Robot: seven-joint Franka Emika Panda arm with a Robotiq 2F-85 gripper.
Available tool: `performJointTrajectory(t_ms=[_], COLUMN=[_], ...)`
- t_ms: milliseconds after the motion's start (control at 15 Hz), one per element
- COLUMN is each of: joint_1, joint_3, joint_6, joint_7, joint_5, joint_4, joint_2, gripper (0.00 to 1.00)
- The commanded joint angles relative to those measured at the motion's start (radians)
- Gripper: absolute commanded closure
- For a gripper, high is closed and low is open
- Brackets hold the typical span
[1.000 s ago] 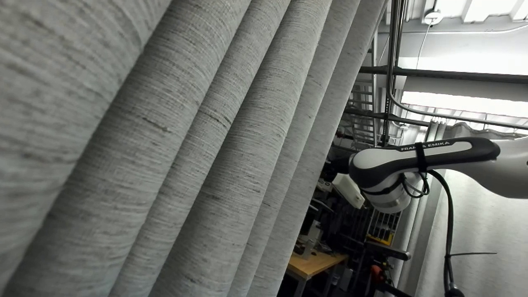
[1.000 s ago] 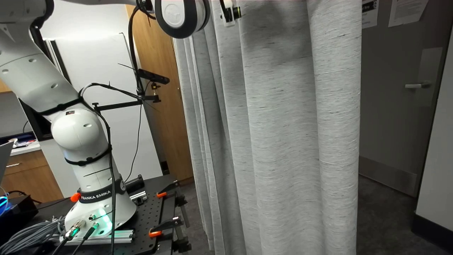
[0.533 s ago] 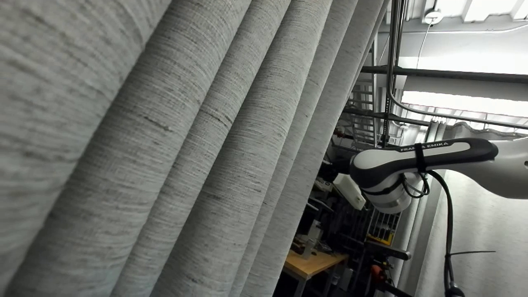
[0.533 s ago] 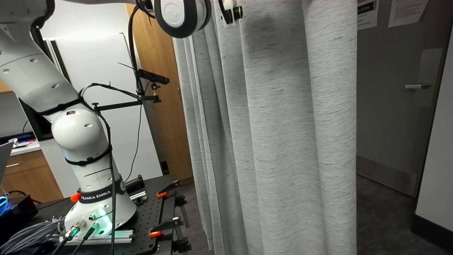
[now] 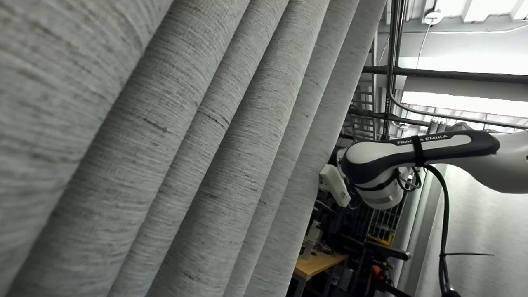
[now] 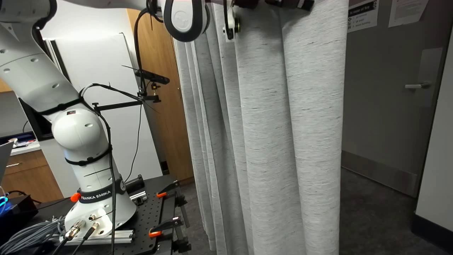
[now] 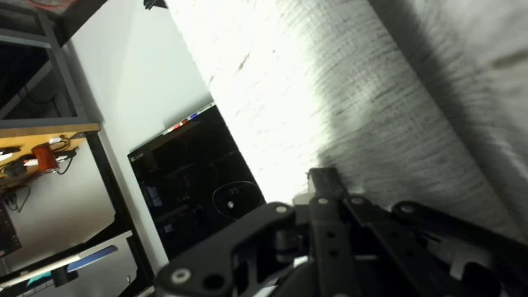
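Table [image 6: 147,212]: black and perforated, left of the grey curtain [image 6: 269,141] in an exterior view, carrying the white arm base [image 6: 95,209].
Floor [image 6: 375,219]: dark carpet, visible to either side of the curtain's lower part.
Wooden cabinet [image 6: 175,131]: tall, alongside the curtain's left side.
Door [image 6: 389,117]: grey, right of the curtain and farther back, with a lever handle [image 6: 417,86] and paper notices [image 6: 362,16].
Wooden table [image 5: 315,264]: past the curtain's slanting side, low in an exterior view.
Dark screen [image 7: 181,185]: glossy, left of the curtain in the wrist view, beside a white panel [image 7: 148,82].
Curtain's place: hanging between the wooden cabinet and the door in an exterior view.
Curtain's long axis: up and down, nearly upright there; in an exterior view its folds [image 5: 247,144] slant from lower left to upper right.
Arm [image 5: 425,152]: right of the curtain in an exterior view.
Gripper [image 7: 328,183]: black, fingers pressed together, pinching the curtain's fabric at the tips.
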Motion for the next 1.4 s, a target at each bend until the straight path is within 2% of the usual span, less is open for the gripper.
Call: performJointTrajectory(t_ms=[0, 267, 733, 1067, 1133, 1333], joint_1=[0.041, 0.149, 0.450, 0.695, 0.732, 0.840], joint_3=[0.056, 0.064, -0.004, -0.075, -0.069, -0.090], joint_6=[-0.026, -0.020, -0.018, 0.000, 0.000, 0.001], joint_7=[0.069, 0.129, 0.169, 0.132, 0.072, 0.053], joint_5=[0.035, 0.028, 0.023, -0.009, 0.062, 0.088], joint_4=[-0.029, -0.049, -0.050, -0.073, -0.078, -0.111], joint_2=[-0.043, -0.085, -0.224, -0.366, -0.391, -0.482], gripper=[1.00, 1.00, 1.00, 1.00, 1.00, 1.00])
